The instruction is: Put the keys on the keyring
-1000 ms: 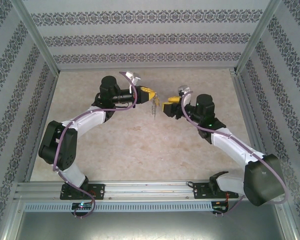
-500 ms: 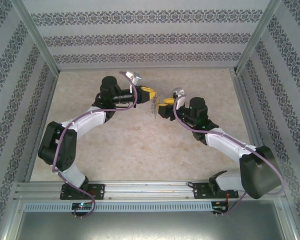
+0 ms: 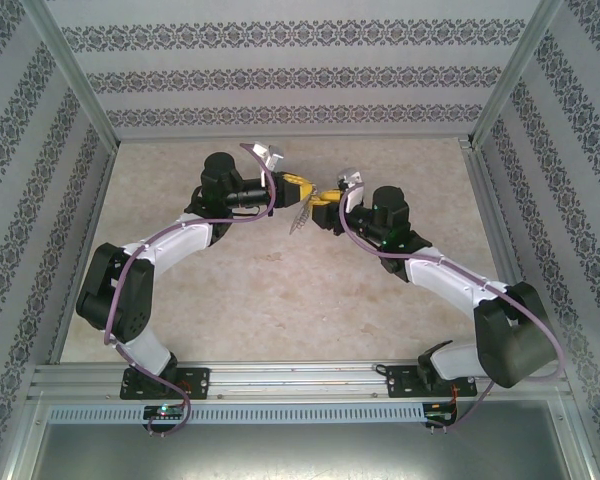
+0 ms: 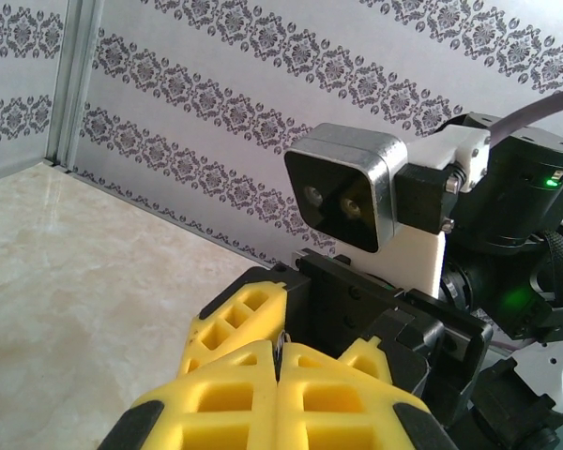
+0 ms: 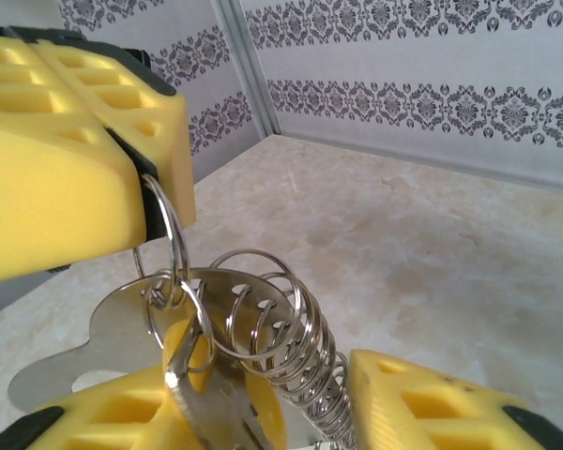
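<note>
Here, above the middle of the bench [image 3: 242, 292], the two arms meet tip to tip. The left gripper [image 3: 304, 187] has its yellow jaws pressed together, and in the right wrist view they are clamped on a thin wire ring at the top of the keyring [image 5: 122, 323]. The rest of the bunch hangs free of the bench from that ring: a flat grey plate with round holes, several small split rings, and a short silvery chain [image 5: 305, 375] of linked loops trailing down to the right.

The right gripper [image 3: 317, 198] faces the left one from just beside it. Its jaws stand partly apart, one on each side of the lower end of the bunch. The chain fills most of the gap between them, and I cannot tell whether they are pinching the metal or only bracketing it.

A narrow grey blade low among the rings, just beside the right gripper's left-hand finger [image 5: 94, 417], may be the key [image 5: 209, 405]. The overlapping metal makes that hard to confirm.

From above, the keyring shows as a small silvery dangle just below the touching yellow tips.
</note>
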